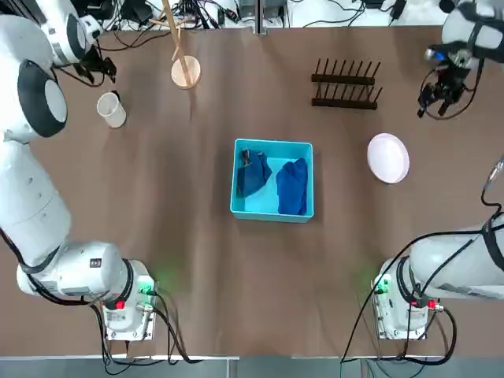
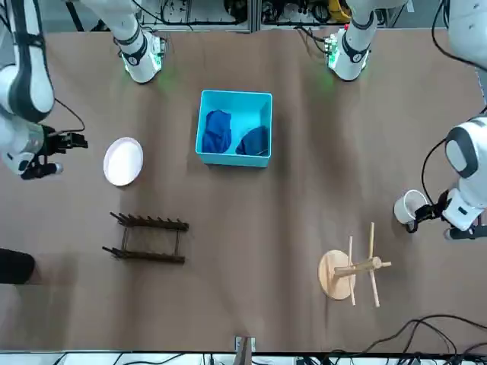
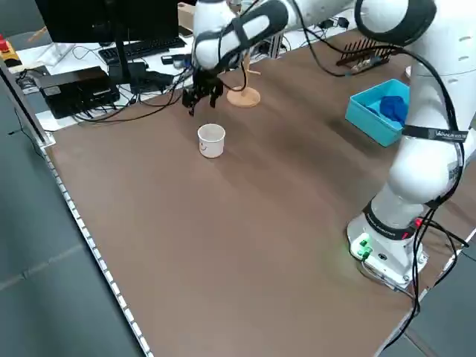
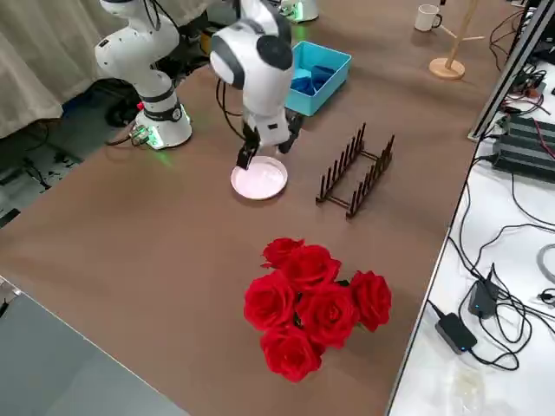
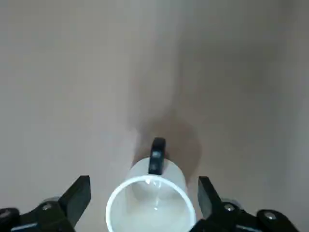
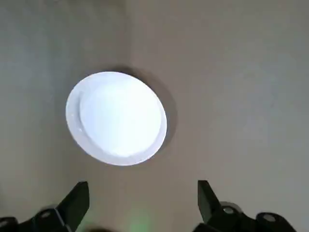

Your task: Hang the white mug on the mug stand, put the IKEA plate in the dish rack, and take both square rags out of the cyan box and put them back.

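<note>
**Two tools wait above the mug and the plate**

The left tool hangs in the air just above the white mug, and its two fingers are wide apart with nothing between them. The mug stands upright on the brown table, with its handle toward the far edge of the table. The mug stand is near the mug, at the far edge of the table.

The right tool hangs above the table near the IKEA plate, and its fingers are apart too. The plate lies flat on the table. The dish rack sits just past the plate.

The cyan box is in the middle of the table. Both square rags lie inside it, side by side.

A bunch of red roses stands in a black vase on the table on the right tool's side.
</note>
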`<action>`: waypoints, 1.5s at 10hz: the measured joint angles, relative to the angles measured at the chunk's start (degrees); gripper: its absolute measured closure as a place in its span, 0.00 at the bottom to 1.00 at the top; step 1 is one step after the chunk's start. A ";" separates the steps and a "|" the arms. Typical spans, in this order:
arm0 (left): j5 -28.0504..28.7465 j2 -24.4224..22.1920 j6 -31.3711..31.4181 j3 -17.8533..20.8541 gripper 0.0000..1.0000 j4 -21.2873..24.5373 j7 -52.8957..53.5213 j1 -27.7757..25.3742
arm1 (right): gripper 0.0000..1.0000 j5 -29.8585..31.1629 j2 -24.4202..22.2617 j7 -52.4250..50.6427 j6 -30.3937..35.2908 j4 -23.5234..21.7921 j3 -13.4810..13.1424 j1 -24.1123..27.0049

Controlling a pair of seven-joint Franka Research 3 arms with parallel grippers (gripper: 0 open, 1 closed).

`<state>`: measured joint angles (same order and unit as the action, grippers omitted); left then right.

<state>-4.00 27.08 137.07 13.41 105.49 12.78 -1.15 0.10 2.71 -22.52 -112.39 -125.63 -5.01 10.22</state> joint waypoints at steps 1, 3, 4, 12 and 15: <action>0.00 0.88 1.24 0.51 0.02 0.91 0.60 -0.29 | 0.01 0.00 0.06 -0.41 -4.48 -2.66 -0.01 0.82; -0.05 1.15 1.86 1.98 0.01 3.37 4.02 -0.53 | 0.01 0.00 1.22 -1.17 -11.93 -6.05 0.02 1.44; -0.73 1.13 1.92 2.39 0.01 4.43 6.83 -0.85 | 0.01 0.00 2.78 -1.25 -16.38 -7.14 0.15 1.42; -10.69 0.80 2.55 3.47 0.94 6.25 15.75 -0.92 | 0.14 0.00 12.71 -1.38 -35.66 -10.79 0.63 1.28; -10.84 -1.68 2.90 3.33 0.94 5.57 15.75 -0.45 | 0.15 0.00 13.86 -1.38 -37.11 -10.91 0.70 1.27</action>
<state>-14.84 25.40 139.97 16.74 111.06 28.53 -1.60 0.10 16.57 -23.89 -149.50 -136.54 -4.32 11.49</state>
